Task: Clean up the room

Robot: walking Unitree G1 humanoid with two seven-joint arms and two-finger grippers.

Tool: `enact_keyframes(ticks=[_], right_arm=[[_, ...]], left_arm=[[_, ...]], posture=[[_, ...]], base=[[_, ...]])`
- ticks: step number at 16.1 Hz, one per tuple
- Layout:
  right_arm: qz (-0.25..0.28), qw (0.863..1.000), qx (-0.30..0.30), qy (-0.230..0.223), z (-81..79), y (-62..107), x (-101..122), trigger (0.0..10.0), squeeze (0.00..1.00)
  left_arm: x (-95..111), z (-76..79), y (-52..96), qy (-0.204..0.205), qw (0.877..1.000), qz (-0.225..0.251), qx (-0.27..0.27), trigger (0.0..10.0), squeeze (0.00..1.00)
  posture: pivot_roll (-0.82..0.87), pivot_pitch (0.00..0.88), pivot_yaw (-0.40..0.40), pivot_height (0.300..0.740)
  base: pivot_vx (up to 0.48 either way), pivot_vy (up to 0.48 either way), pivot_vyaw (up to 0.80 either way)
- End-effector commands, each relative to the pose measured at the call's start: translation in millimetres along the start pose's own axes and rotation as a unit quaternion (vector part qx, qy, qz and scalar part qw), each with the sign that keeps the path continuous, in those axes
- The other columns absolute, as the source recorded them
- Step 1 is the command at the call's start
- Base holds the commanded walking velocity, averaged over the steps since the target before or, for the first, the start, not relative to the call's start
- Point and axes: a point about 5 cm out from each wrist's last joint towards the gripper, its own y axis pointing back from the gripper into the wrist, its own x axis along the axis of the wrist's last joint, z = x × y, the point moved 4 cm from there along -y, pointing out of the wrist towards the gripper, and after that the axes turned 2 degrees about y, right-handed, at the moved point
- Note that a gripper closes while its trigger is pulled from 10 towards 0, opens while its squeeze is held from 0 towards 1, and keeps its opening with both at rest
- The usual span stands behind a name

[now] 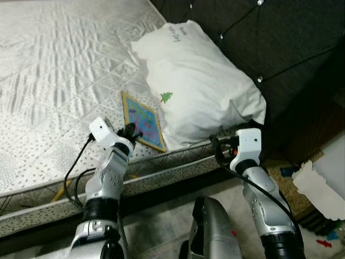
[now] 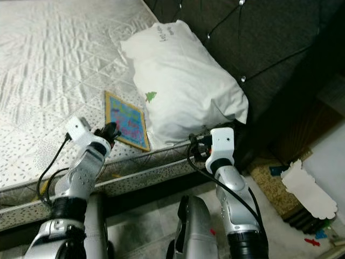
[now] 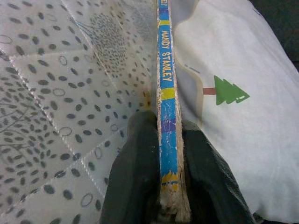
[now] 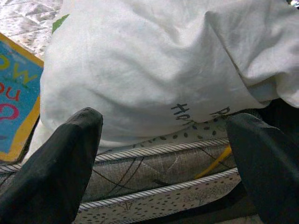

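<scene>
one book (image 3: 168, 116) clamped in left end effector (image 3: 169, 154) | far end cut off

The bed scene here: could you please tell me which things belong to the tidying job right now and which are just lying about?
In the job:
- thin blue, yellow-edged picture book, spine clamped in the left claw
- right claw, open, facing the bed's edge

Lying about:
- white pillow with green tree print
- grey dotted quilted mattress
- white paper scrap on the floor

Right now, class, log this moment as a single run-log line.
left tool: shut on book edge | right tool: open, facing pillow | book: held in left tool beside pillow
</scene>
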Motion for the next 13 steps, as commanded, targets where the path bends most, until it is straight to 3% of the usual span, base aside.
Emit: enact_keyframes(ticks=[1, 4, 5, 6, 9, 13], right_arm=[[0.008, 1.000, -0.010, 0.001, 7.9, 0.7, 4.7, 10.0, 0.00], [0.008, 1.000, -0.010, 0.002, 8.1, 0.5, 4.7, 10.0, 0.00], [0.007, 1.000, -0.009, 0.002, 8.0, 0.2, 4.6, 10.0, 0.00], [0.007, 1.000, -0.007, 0.002, 7.7, -0.1, 4.5, 10.0, 0.00], [0.005, 1.000, -0.005, 0.002, 6.6, -1.0, 4.1, 10.0, 0.00], [0.003, 1.000, -0.003, 0.001, 5.2, -2.8, 3.3, 10.0, 0.00]], left_arm=[[1.5, -0.5, -3.4, -0.005, 1.000, 0.002, -0.005, 10.0, 0.00], [-6.1, -7.7, -6.4, -0.008, 1.000, -0.011, 0.000, 10.0, 0.01], [-8.6, -9.2, -7.2, -0.008, 1.000, -0.014, 0.002, 10.0, 0.83], [-11.1, -10.1, -7.6, -0.006, 1.000, -0.017, 0.002, 10.0, 1.00], [-19.8, -13.0, -7.9, -0.011, 0.999, -0.034, 0.005, 10.0, 1.00], [-16.6, -19.2, -9.6, -0.020, 0.999, -0.030, 0.014, 10.0, 1.00]], posture=[[-0.02, 0.030, -0.103, 0.541], [-0.03, 0.029, -0.104, 0.541], [-0.03, 0.028, -0.106, 0.541], [-0.03, 0.028, -0.106, 0.541], [-0.02, 0.025, -0.105, 0.541], [-0.01, 0.019, -0.104, 0.541]], base=[[0.000, 0.000, 0.00], [0.000, 0.000, 0.00], [0.000, 0.000, 0.00], [0.000, 0.000, 0.00], [0.000, 0.000, 0.00], [0.000, 0.000, 0.00]])
